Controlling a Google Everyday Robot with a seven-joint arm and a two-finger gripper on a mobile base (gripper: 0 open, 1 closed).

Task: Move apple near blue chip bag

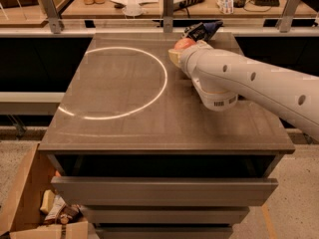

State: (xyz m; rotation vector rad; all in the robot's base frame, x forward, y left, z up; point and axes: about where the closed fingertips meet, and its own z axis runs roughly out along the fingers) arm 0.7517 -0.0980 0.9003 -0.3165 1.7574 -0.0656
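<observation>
Gripper (175,58) at apple (185,43), mostly behind arm (259,81)

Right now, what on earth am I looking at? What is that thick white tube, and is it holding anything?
The white tube is a robot arm reaching in from the picture's right over a cabinet top with drawers. One camera looks down on it from the front. The arm ends in its gripper, at the far edge, mostly hidden by the arm. An orange-red apple sits right against the gripper, and a blue chip bag lies just behind. Whether the apple is gripped is hidden. The pale ring is a light reflection.
</observation>
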